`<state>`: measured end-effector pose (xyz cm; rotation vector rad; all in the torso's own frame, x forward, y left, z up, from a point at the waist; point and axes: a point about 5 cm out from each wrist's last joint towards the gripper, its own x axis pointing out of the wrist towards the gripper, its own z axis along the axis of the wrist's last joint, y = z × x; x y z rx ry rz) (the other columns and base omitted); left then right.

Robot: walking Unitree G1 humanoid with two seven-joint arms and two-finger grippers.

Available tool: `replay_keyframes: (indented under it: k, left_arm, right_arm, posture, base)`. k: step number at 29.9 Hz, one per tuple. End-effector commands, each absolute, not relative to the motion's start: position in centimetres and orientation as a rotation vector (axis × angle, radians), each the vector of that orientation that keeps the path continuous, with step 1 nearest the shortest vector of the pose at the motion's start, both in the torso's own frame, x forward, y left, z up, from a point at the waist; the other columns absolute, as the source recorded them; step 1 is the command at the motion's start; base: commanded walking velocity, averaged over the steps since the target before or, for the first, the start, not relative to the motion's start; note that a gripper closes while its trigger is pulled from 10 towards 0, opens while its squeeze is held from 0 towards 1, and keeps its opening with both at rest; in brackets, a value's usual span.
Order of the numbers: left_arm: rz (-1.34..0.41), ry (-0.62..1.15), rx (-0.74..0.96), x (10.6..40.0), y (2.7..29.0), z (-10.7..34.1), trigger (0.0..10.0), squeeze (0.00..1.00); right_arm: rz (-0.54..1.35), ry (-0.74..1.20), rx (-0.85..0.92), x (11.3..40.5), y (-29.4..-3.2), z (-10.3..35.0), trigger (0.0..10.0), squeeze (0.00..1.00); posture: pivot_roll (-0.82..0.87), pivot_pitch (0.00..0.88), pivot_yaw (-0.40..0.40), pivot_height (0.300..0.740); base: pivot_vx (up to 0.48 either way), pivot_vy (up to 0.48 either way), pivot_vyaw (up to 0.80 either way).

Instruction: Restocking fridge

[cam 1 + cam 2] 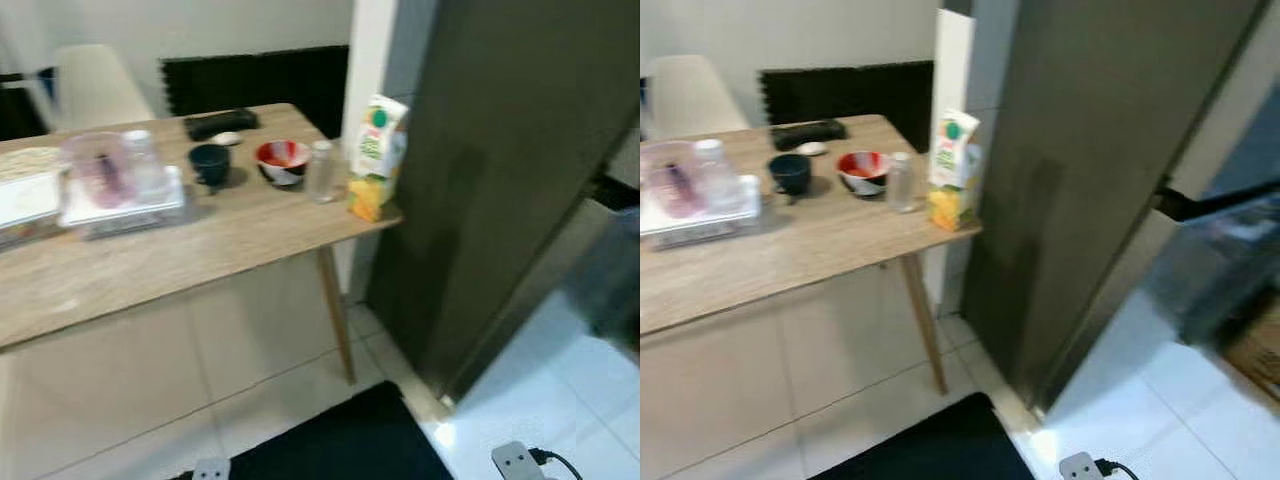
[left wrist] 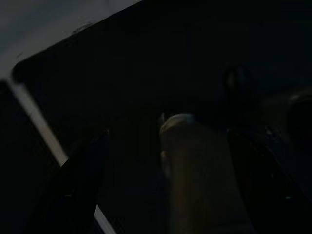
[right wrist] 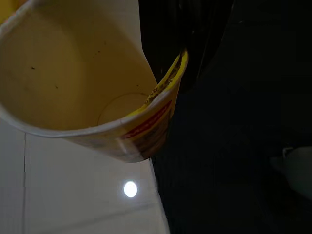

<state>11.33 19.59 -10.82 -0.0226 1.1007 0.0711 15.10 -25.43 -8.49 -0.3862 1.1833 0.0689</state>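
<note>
Approach to the tall dark-grey fridge (image 1: 480, 180) — door shut, stock waiting on the table.

Green-and-orange juice carton (image 1: 377, 156) stands at the light wooden table (image 1: 150, 270)'s corner nearest the fridge, clear plastic bottle (image 1: 322, 171) just beside. Right gripper's jaws pinch a yellow paper cup (image 3: 87, 83) by its rim; left gripper: can't tell, too dark. Turn right past the carton, toward the fridge's front, free a gripper before reaching.
</note>
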Motion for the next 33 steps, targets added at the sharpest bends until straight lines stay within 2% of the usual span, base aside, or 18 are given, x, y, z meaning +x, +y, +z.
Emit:
replay_keyframes:
  k: [1,8,13,18,24,26,33]
  left_arm:
    - [0.054,1.11,-0.001,11.5,20.0,-10.7,10.0,0.0]
    - [0.1,1.099,-0.038,11.7,21.0,-10.5,10.0,0.0]
    - [0.07,1.148,-0.05,10.2,21.1,-10.9,10.0,0.0]
    - [0.078,1.136,-0.059,10.6,21.0,-10.8,10.0,0.0]
    - [0.081,1.114,-0.069,11.4,20.7,-10.7,10.0,0.0]
    - [0.083,1.105,-0.066,11.7,20.7,-10.6,10.0,0.0]
    - [0.104,1.119,-0.077,11.3,21.0,-10.6,10.0,0.0]
  right_arm:
    - [0.064,1.182,-0.389,15.2,-25.5,-8.4,10.0,0.0]
    - [0.083,1.22,-0.409,14.1,-25.7,-8.8,10.0,0.0]
    - [0.068,1.232,-0.386,13.4,-25.4,-9.1,10.0,0.0]
    - [0.053,1.231,-0.379,13.5,-25.4,-9.1,10.0,0.0]
    - [0.024,1.195,-0.373,14.2,-25.9,-8.7,10.0,0.0]
    - [0.054,1.2,-0.405,14.3,-26.0,-8.6,10.0,0.0]
    - [0.051,1.213,-0.387,14.2,-25.8,-8.7,10.0,0.0]
  posture:
    - [-0.04,0.0,-0.028,0.74]
    - [-0.03,0.0,-0.028,0.74]
    - [-0.05,0.0,-0.007,0.74]
    - [-0.05,0.0,-0.029,0.74]
    - [-0.06,0.0,-0.009,0.74]
    - [-0.04,0.0,-0.019,0.74]
    - [-0.05,0.0,-0.022,0.74]
  base:
    - [0.0,0.0,-0.79]
    - [0.0,0.0,-0.79]
    - [0.0,0.0,-0.79]
    - [0.0,0.0,-0.79]
    - [0.0,0.0,-0.71]
    - [0.0,0.0,0.0]
    - [0.0,0.0,-0.69]
